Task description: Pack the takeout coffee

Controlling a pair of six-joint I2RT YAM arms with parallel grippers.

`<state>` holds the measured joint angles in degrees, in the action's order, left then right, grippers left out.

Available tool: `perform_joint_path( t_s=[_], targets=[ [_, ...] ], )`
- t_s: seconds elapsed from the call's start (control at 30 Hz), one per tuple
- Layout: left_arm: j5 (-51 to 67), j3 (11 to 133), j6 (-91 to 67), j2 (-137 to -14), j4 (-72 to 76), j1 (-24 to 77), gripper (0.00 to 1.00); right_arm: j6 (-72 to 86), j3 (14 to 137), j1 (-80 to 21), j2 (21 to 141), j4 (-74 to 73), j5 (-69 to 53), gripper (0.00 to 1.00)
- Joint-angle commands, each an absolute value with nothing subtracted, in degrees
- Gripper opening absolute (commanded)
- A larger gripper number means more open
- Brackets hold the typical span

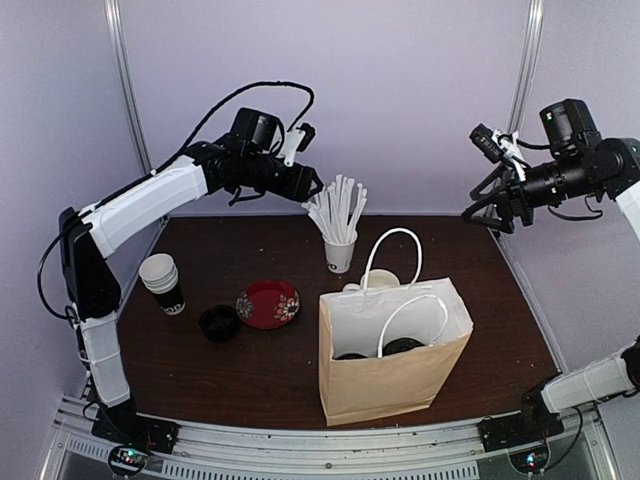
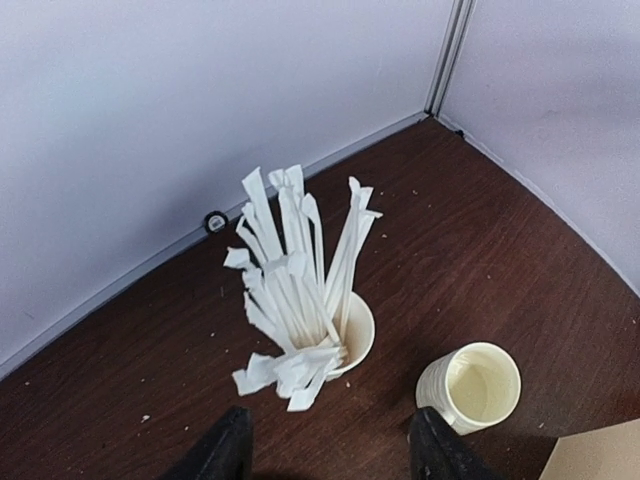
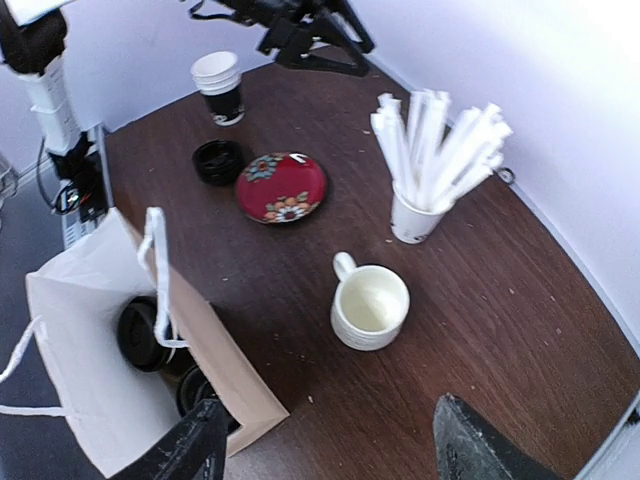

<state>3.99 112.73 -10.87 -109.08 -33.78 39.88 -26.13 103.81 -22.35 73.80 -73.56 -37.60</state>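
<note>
Two takeout coffee cups stand inside the brown paper bag [image 1: 400, 375], only their black lids [image 1: 403, 346] showing; the right wrist view looks down on both lids [image 3: 140, 335] in the bag [image 3: 225, 365]. My left gripper [image 1: 315, 186] hovers high over the back of the table, just left of the straw cup. Its jaws [image 2: 330, 455] are open with nothing between them. My right gripper [image 1: 492, 210] is raised at the far right, away from the bag. It [image 3: 335, 445] is open and empty above the table beside the bag's corner.
A white cup of straws [image 1: 340, 240] stands at the back, a cream mug [image 3: 370, 305] between it and the bag. At left are a stack of lidless paper cups [image 1: 163, 283], black lids [image 1: 219, 322] and a red plate [image 1: 268, 303]. The bag's white handles [image 1: 395, 255] stick up.
</note>
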Motion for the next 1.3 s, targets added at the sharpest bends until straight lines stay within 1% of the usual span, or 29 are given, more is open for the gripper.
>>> perform_joint_path(
  t_s=[0.0, 0.1, 0.23, 0.37, 0.73, 0.97, 1.07, 1.2, 1.27],
  targets=[
    [10.0, 118.0, -14.1, -114.5, -27.7, 39.5, 0.54, -22.3, 94.6, -16.1, 69.8, -67.5, -35.2, 0.74],
    [10.3, 122.3, -15.2, -118.8, -27.7, 39.2, 0.49, -21.5, 89.0, -14.9, 67.6, -65.5, -36.0, 0.74],
    [8.5, 124.9, -16.9, -121.8, -26.3, 38.9, 0.48, -20.7, 84.1, -13.8, 64.7, -63.5, -37.1, 0.74],
    [5.3, 125.2, -18.5, -123.1, -24.9, 38.8, 0.48, -21.0, 83.0, -13.4, 64.0, -63.6, -38.5, 0.74],
    [6.5, 130.2, -21.0, -128.5, -25.0, 38.2, 0.48, -21.1, 80.4, -13.2, 64.0, -62.0, -40.3, 0.73],
    [7.6, 136.2, -22.4, -132.9, -26.3, 38.2, 0.46, -21.2, 79.3, -13.0, 63.6, -61.3, -40.7, 0.73],
    [8.5, 136.9, -23.1, -133.5, -26.4, 38.2, 0.41, -21.3, 79.2, -12.9, 63.6, -61.3, -40.8, 0.73],
    [9.7, 136.8, -23.4, -133.5, -26.8, 38.2, 0.29, -21.4, 79.0, -12.9, 63.7, -61.1, -41.0, 0.73],
    [10.0, 136.8, -23.4, -133.4, -27.0, 38.2, 0.21, -21.4, 79.1, -12.8, 64.0, -61.0, -41.2, 0.73]
  ],
)
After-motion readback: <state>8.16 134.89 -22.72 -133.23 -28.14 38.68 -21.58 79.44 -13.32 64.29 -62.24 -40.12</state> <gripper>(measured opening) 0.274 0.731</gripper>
